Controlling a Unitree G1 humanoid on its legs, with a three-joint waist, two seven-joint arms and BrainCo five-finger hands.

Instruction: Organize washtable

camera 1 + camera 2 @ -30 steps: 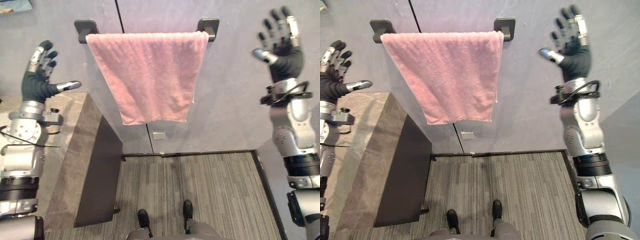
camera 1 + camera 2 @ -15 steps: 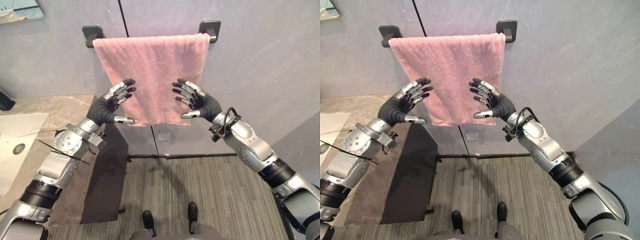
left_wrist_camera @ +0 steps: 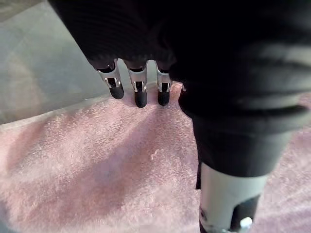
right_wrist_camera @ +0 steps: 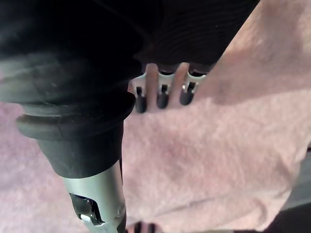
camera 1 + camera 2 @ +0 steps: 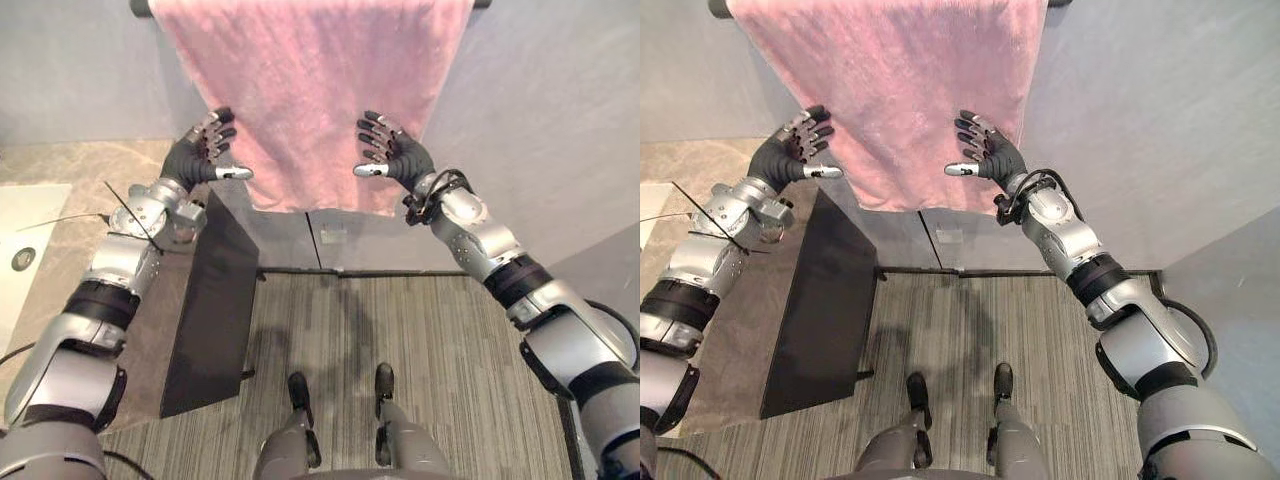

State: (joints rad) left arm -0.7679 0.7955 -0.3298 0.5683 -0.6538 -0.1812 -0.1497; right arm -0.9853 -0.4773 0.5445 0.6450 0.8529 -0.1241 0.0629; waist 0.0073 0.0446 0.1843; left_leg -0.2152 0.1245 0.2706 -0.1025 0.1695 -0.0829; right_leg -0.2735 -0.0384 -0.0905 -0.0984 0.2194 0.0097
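A pink towel point(image 5: 305, 90) hangs flat from a dark rail point(image 5: 483, 3) on the grey wall. My left hand point(image 5: 205, 150) is held up against the towel's left part, near its lower edge. Its fingers point(image 3: 140, 92) are straight, with their dark tips on the cloth, and the thumb points inward. My right hand point(image 5: 393, 152) mirrors it on the towel's right part, fingers point(image 4: 163, 94) straight with their tips on the pink cloth point(image 4: 204, 141). Neither hand is curled round the towel.
A stone counter point(image 5: 60, 190) with a white basin point(image 5: 25, 240) runs along my left. Its dark cabinet side point(image 5: 215, 300) stands below my left arm. Striped carpet point(image 5: 430, 340) covers the floor up to the wall.
Both hands came in from wide and high to the towel's front until the fingertips reached the cloth. The camera has moved closer, so the rail now sits at the top edge.
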